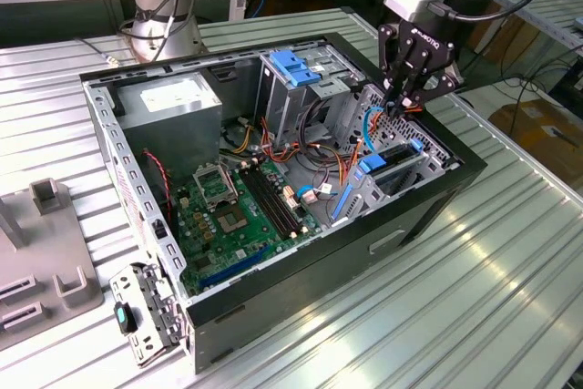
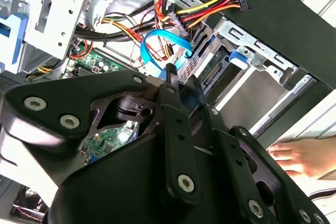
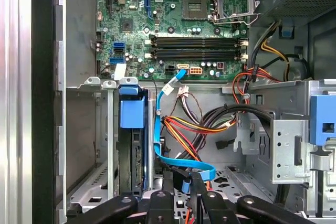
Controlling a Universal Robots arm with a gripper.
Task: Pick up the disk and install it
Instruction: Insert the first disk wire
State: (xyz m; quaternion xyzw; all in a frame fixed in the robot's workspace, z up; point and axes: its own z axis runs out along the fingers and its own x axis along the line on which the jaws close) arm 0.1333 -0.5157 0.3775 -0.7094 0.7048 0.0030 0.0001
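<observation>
We see the black claw (image 1: 405,105) nearly closed, seemingly gripping the blue cable, just beside the grey metal disk in its bright blue carrier (image 1: 394,163), which stands in the metal bay (image 3: 109,129). We judge the looping blue ribbon cable (image 3: 160,129) could snag it.

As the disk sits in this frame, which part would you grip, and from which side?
Grip the blue carrier end of the disk, coming straight down into the open case. The disk stands on edge in a narrow metal bay, whose walls cover both flat faces, so probably just that upper blue edge is free. The gripper hangs close by.
</observation>
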